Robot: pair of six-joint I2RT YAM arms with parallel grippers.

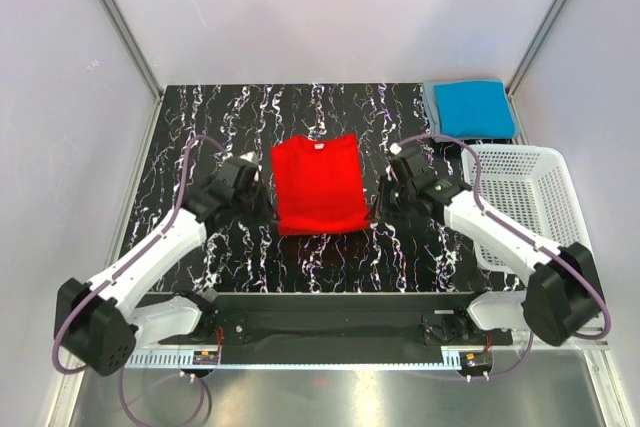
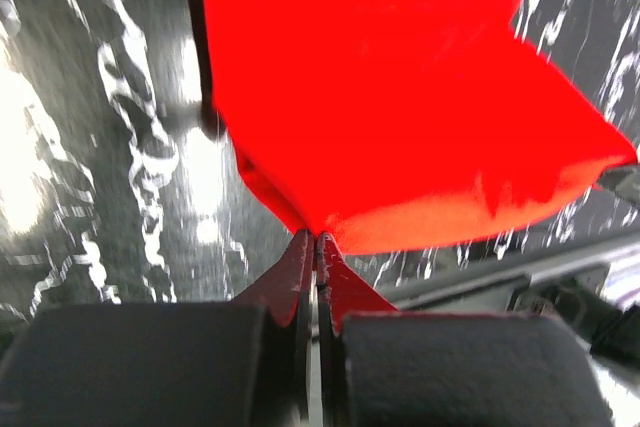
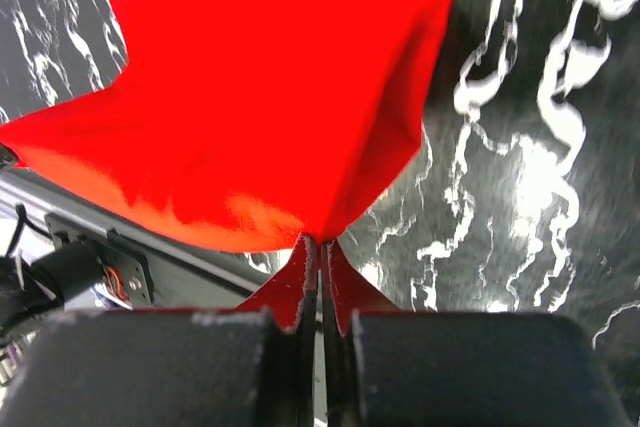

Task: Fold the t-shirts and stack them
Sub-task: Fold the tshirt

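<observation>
From above, the bright red soft cloth t-shirt (image 1: 318, 185) lies mid-table, with the folded bright blue cloth shirt (image 1: 472, 107) at two o'clock. The left wrist view shows the left gripper (image 2: 317, 237) pinched closed on its near hem corner. The right wrist view shows the right gripper (image 3: 320, 240) likewise. Mid-fold, I'd say; next, both corners should lift evenly toward twelve o'clock.

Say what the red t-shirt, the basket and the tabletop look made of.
The red t-shirt: soft matte cloth; it sags and creases. The basket: white rigid mesh, probably plastic. The tabletop: glossy black, white veins, glare; marble or printed laminate, cannot tell.
</observation>
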